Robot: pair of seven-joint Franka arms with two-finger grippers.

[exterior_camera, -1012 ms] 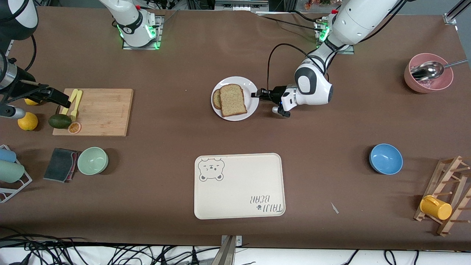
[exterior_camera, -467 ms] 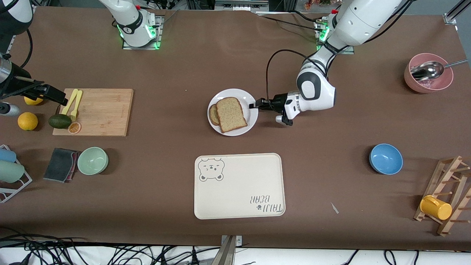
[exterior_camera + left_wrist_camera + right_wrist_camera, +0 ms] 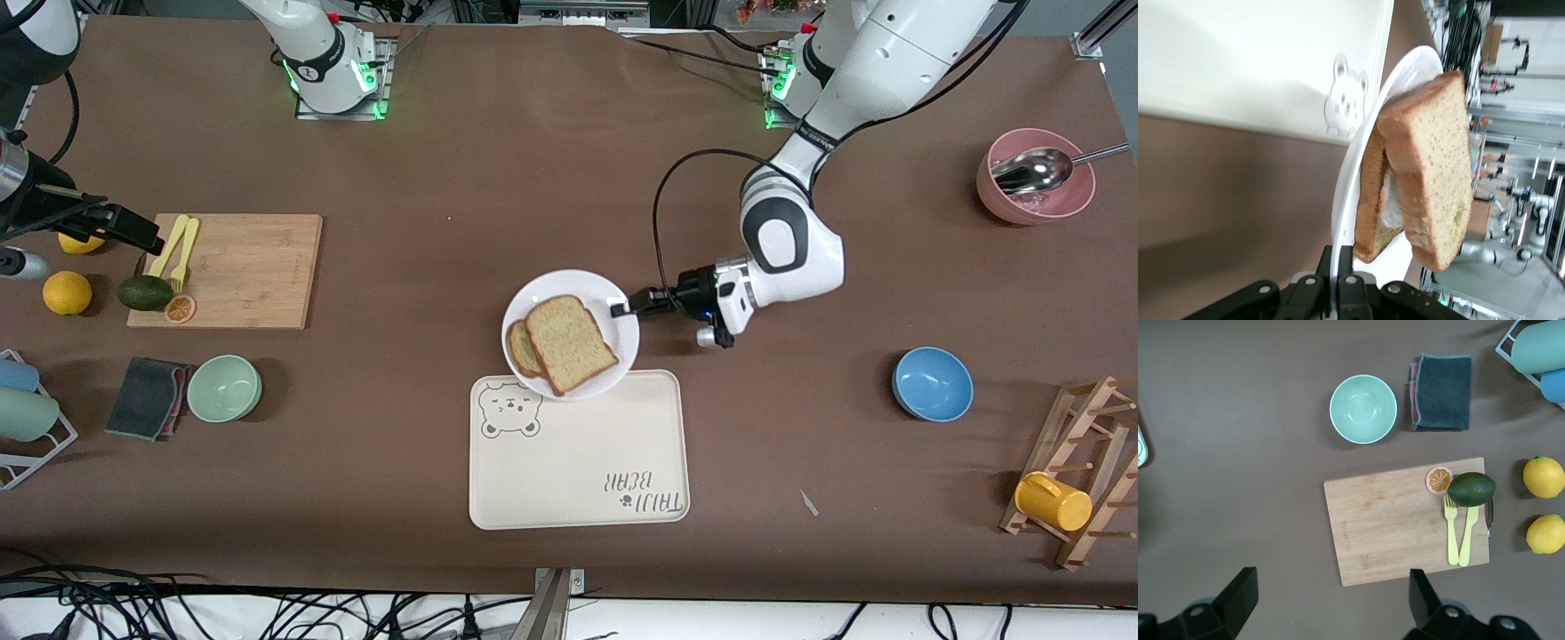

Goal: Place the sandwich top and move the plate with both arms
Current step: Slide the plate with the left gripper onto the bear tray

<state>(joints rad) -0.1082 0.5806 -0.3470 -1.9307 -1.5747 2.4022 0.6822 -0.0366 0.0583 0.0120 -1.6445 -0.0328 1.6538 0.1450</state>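
The sandwich top (image 3: 571, 343), a light tan speckled bread slice with a brown crust, is seen lying on a darker slice (image 3: 521, 348) on the small round glossy white plate (image 3: 542, 293). The plate is held up over the table, its nearer edge overlapping the edge of the beige rectangular bear-print tray (image 3: 578, 462) that lies farthest from the front camera. In the left wrist view the top slice (image 3: 1431, 167) is shown resting askew on the lower slice (image 3: 1368, 200), with the plate rim (image 3: 1351, 173) running down between the fingers. The left gripper (image 3: 622, 309) is clamped on the plate's rim at the edge toward the left arm's end of the table. The right gripper (image 3: 133, 233) is held high over the wooden cutting board (image 3: 240, 267), with its fingers (image 3: 1238, 593) spread wide apart and nothing between them; that arm waits. On the board's edge a yellow fork, a yellow knife, a dark green avocado (image 3: 1471, 489) and an orange slice (image 3: 1439, 479) are seen.
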